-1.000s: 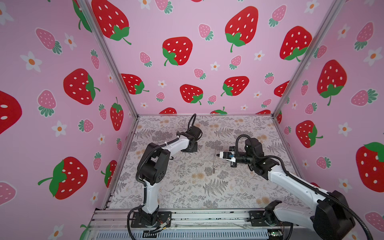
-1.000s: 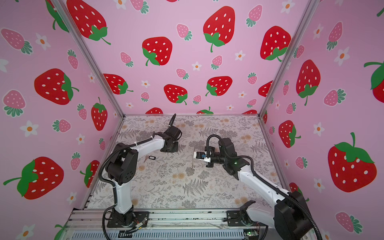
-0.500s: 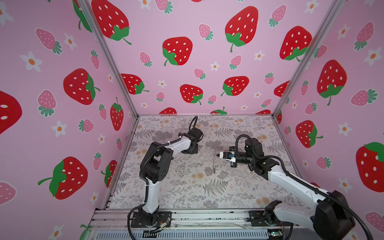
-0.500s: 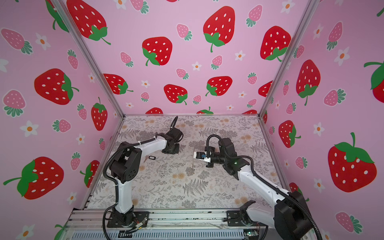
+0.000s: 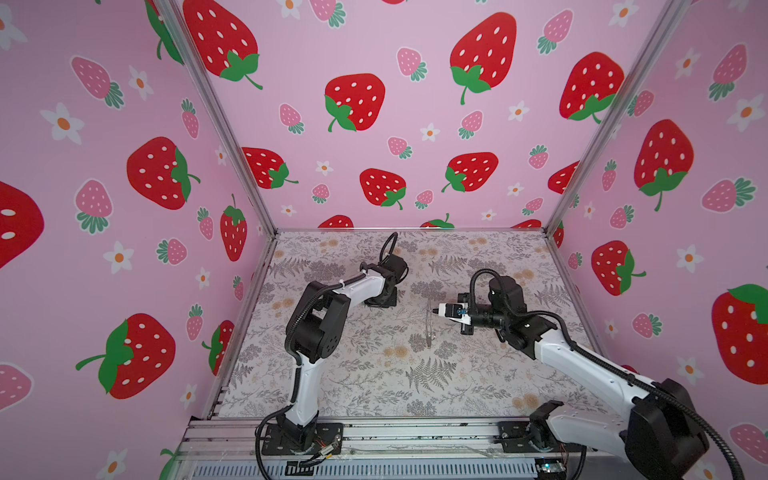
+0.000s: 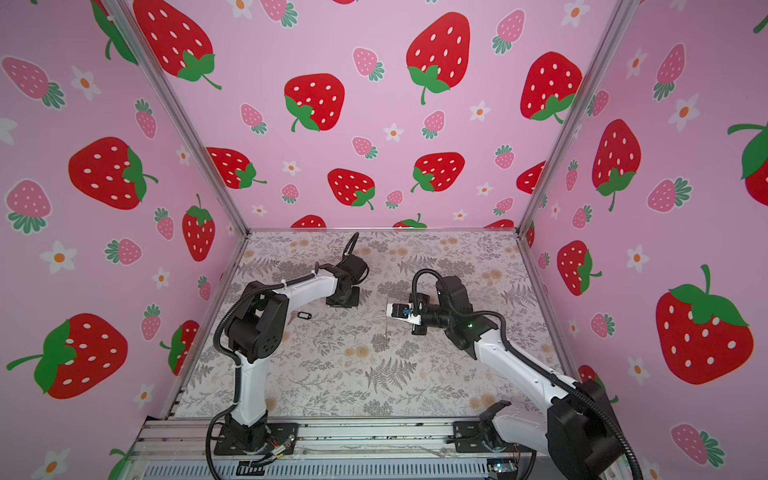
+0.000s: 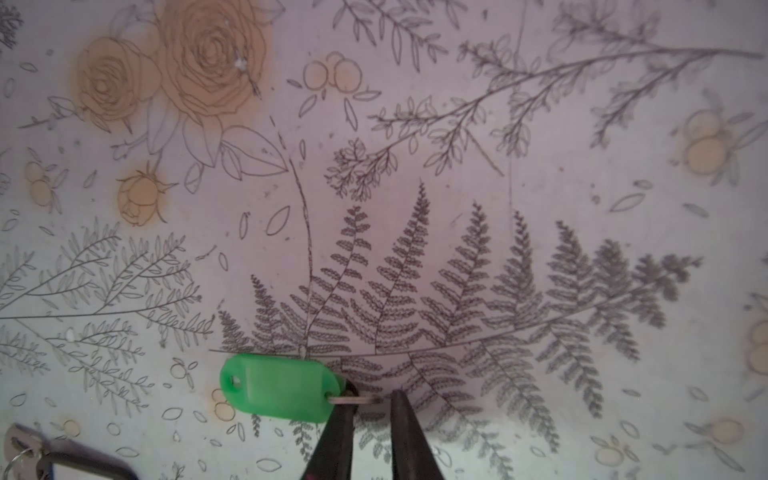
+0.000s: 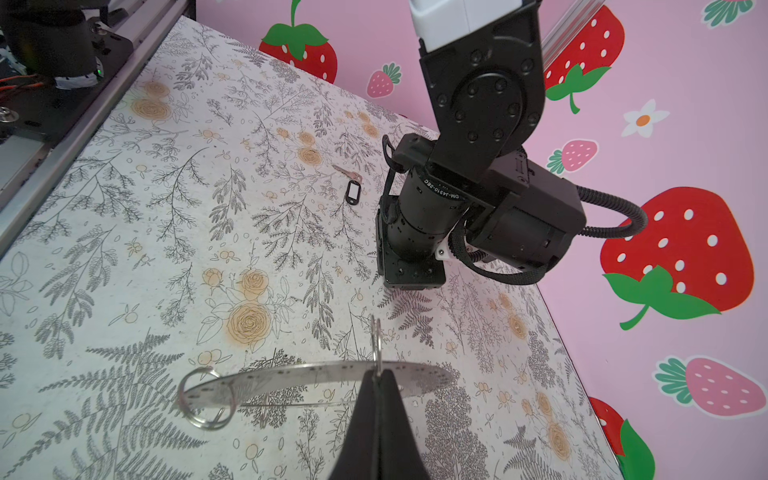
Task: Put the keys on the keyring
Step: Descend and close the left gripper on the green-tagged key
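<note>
A bright green key tag [image 7: 278, 388] lies flat on the floral mat, with a small wire loop [image 7: 353, 400] at one end. My left gripper [image 7: 372, 395] points straight down at it. Its fingers are slightly apart and straddle that loop, and a gap shows beside one finger. In both top views my left wrist [image 5: 380, 291] hides the green tag. The black-rimmed key tag [image 6: 304, 316] lies on the mat beside the left arm, attached to a metal key [image 8: 345, 171]. My right gripper [image 8: 378, 374] is shut on the rim of the flat grey keyring [image 8: 291, 376] and holds it above the mat.
A larger wire loop [image 8: 205, 401] hangs from the keyring's far end. In a top view the keyring [image 5: 429, 322] shows edge-on between the two arms. Pink strawberry walls close in the mat on three sides. A metal rail [image 5: 415, 432] runs along the front.
The left arm's elbow has shifted slightly right while its wrist stays low over the green tag. The right arm and the keyring have not moved.
</note>
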Robot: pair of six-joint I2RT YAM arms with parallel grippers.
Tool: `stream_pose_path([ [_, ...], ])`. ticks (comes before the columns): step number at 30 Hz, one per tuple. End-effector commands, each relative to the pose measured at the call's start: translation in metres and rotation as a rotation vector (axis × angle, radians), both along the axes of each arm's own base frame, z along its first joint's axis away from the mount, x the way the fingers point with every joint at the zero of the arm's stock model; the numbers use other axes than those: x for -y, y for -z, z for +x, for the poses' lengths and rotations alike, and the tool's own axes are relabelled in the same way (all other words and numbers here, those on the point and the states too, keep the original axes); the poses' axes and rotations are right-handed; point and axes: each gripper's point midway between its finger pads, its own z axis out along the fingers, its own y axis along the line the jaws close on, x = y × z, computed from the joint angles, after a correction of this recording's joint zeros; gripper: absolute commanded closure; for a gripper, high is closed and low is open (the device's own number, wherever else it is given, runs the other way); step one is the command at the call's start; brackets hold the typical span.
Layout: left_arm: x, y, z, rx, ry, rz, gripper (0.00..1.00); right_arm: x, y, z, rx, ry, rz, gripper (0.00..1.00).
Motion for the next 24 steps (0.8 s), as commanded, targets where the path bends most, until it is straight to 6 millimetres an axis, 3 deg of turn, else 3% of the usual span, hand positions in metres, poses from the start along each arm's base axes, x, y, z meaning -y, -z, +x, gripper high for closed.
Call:
stream_pose_path([
  [1,-0.005,-0.006,0.0,0.009,-0.03,0.034,0.79,-0.003,-0.01,-0.001,0.021,-0.03,0.021,1.0],
  [11,-0.01,-0.005,0.0,0.003,-0.047,0.052,0.85,-0.003,-0.009,0.0,0.02,-0.031,0.019,1.0],
  [18,-0.005,-0.038,0.013,0.094,-0.016,0.011,0.78,-0.004,-0.009,0.0,0.02,-0.032,0.018,1.0],
  [24,0.0,-0.064,0.026,0.071,0.19,-0.127,0.77,-0.003,-0.01,0.0,0.024,-0.027,0.016,1.0],
])
